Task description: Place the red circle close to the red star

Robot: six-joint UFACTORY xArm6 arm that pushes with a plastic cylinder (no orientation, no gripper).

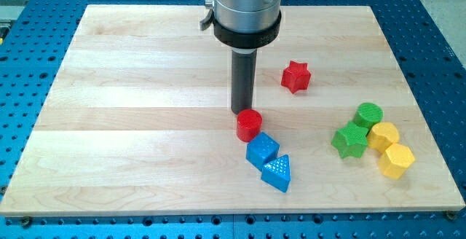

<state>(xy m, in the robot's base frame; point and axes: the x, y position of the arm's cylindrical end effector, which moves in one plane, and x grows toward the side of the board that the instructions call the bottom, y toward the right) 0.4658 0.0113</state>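
The red circle (249,124) lies on the wooden board near the middle. The red star (295,76) lies up and to the right of it, well apart. My tip (242,111) stands just at the red circle's upper left edge, touching or nearly touching it. The rod rises straight up from there to the grey arm body at the view's top.
A blue cube (262,150) and a blue triangle (278,173) lie just below the red circle. At the view's right sit a green circle (368,114), a green star (349,140) and two yellow blocks (384,135) (396,159). The board (131,122) rests on a blue perforated table.
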